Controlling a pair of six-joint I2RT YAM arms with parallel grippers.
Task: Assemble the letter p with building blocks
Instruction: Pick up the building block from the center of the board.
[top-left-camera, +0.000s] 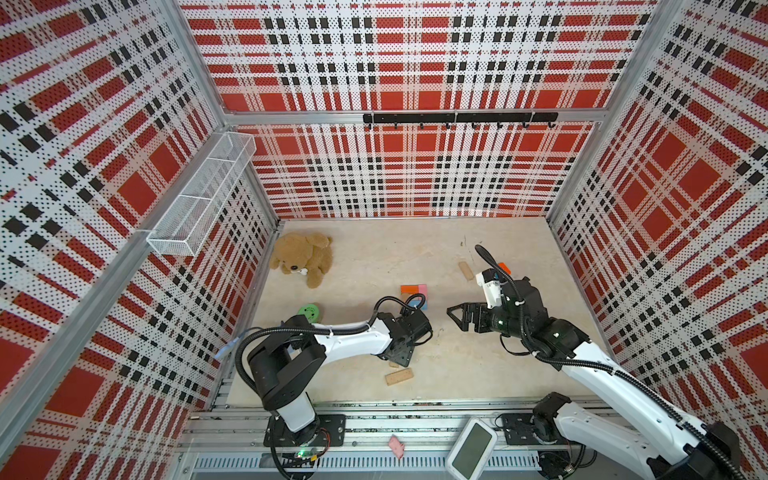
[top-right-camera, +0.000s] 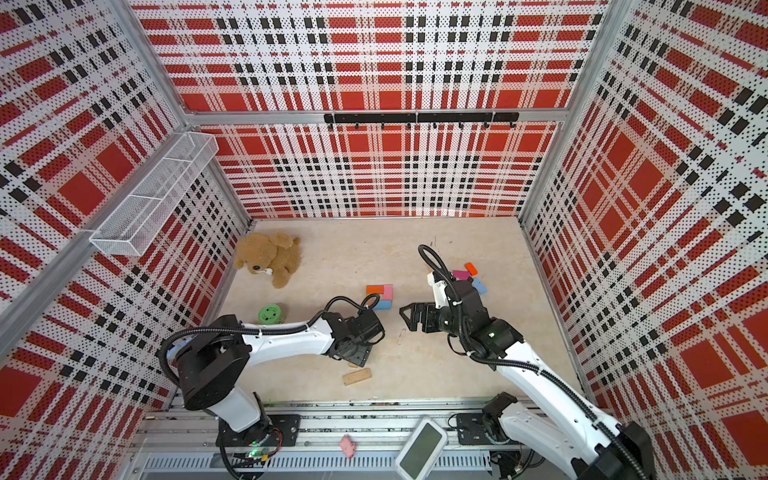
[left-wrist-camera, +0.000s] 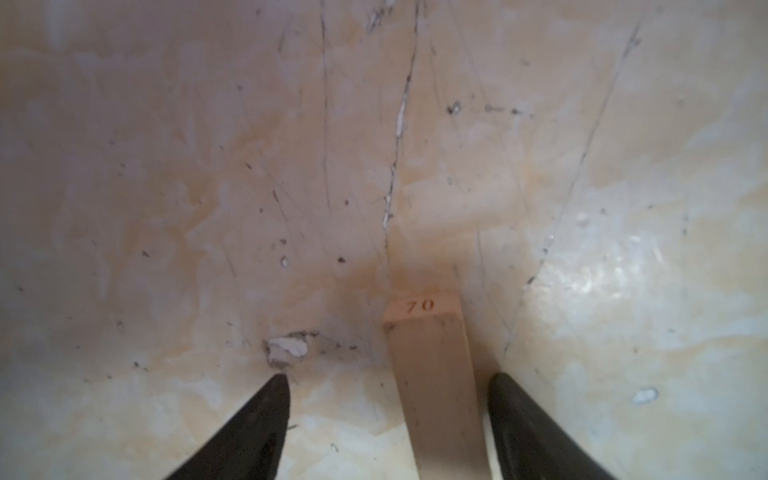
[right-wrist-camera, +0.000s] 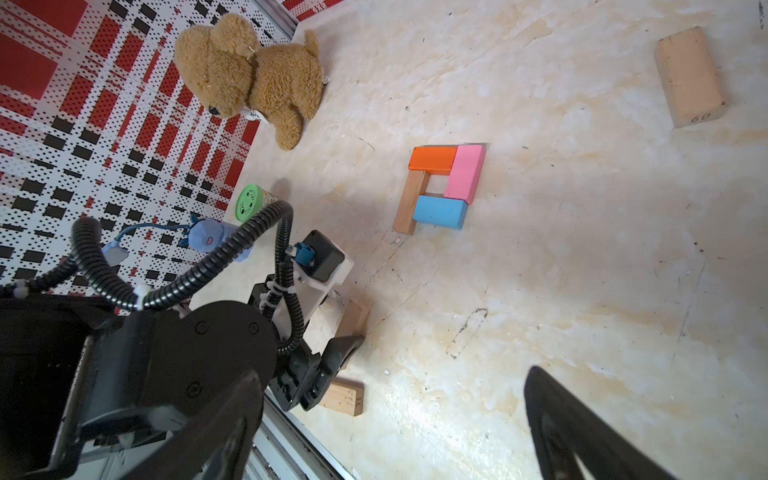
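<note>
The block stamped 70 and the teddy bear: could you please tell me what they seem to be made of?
The block stamped 70 is probably bare wood: matte pale tan, number printed on. The teddy bear looks plush: fuzzy brown pile.

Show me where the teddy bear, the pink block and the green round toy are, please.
teddy bear (top-left-camera: 308, 253): in a top view, on its furry body.
pink block (right-wrist-camera: 465, 172): right wrist view, middle of its top face.
green round toy (top-left-camera: 308, 312): in a top view, on its round face.
</note>
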